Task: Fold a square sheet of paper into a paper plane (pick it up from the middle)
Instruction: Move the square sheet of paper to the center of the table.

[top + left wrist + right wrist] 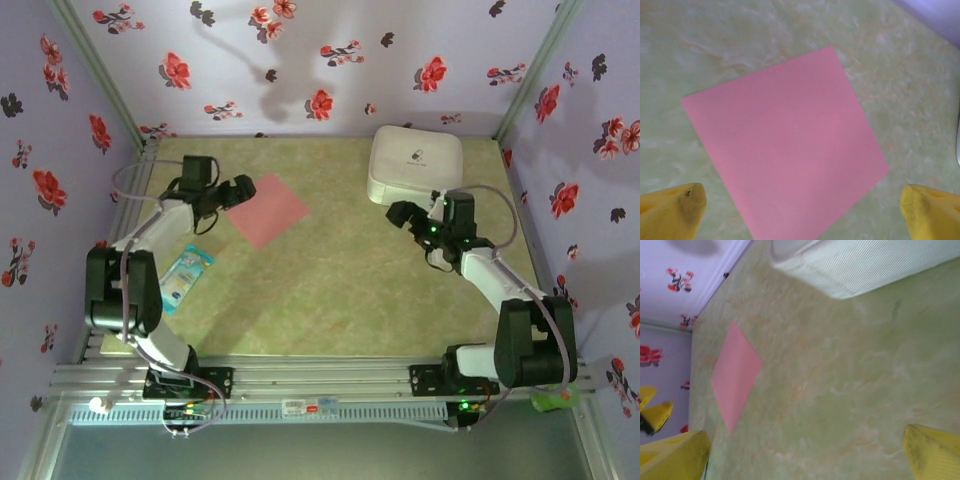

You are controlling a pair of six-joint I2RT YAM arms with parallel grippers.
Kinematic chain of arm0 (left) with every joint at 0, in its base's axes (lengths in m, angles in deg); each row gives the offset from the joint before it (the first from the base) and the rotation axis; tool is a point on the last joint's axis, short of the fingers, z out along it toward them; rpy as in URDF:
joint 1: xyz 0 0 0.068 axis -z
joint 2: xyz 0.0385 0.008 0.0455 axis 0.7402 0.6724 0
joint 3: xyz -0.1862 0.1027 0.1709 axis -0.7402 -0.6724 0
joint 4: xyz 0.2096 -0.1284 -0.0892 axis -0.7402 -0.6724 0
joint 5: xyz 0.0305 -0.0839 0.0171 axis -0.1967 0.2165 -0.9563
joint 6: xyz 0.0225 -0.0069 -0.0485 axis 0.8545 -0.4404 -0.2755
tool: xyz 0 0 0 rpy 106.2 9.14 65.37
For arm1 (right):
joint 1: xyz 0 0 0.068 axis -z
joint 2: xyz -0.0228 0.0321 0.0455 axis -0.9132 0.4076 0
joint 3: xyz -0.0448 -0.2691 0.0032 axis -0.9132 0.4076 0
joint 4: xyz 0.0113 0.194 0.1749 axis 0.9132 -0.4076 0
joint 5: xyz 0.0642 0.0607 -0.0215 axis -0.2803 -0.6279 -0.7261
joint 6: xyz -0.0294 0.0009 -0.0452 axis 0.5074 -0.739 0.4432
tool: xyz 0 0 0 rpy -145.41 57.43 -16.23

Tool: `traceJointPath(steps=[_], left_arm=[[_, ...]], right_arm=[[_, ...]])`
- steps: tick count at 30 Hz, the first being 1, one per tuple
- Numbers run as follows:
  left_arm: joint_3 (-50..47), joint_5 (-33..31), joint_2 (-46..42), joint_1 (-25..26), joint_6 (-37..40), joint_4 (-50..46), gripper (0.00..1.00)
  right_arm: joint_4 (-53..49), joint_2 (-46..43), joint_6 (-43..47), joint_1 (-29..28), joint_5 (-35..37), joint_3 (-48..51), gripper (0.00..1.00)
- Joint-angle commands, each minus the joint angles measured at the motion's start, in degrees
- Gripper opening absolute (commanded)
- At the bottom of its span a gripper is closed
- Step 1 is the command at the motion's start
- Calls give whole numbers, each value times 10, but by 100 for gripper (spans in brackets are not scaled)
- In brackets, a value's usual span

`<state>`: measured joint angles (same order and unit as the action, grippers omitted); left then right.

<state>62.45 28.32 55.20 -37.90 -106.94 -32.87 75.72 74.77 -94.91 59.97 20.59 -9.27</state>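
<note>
Left hand (800, 200) and right hand (805, 452) both released wide; left should centre over the flat square sheet of paper (785, 142), then pinch lightly mid-sheet without skidding it.

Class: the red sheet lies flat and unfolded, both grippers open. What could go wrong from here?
1. The square sheet of paper lies flat against the table with no raised edge, so the open left gripper may slide or crumple it rather than pinch its middle.
2. The sheet sits turned diagonally to that gripper, so a first crease could come out skewed.
3. The right gripper sits close beside the white case and might nudge it when swinging over.
</note>
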Motion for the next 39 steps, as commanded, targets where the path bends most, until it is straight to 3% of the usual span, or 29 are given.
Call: traceJointPath(steps=[1, 5, 18, 30, 39], left_arm=[[70, -23, 65, 7, -31, -97, 100], [163, -13, 139, 25, -39, -157, 100], [309, 4, 290, 101, -45, -194, 100], [254, 8, 295, 127, -17, -192, 100], [159, 16, 255, 176, 18, -150, 100]], right_arm=[[11, 8, -18, -16, -21, -23, 99], [5, 14, -20, -27, -23, -32, 99], [-31, 43, -12, -34, -21, -54, 99], [-41, 58, -13, -38, -18, -58, 99], [-42, 58, -35, -38, 0, -55, 99]])
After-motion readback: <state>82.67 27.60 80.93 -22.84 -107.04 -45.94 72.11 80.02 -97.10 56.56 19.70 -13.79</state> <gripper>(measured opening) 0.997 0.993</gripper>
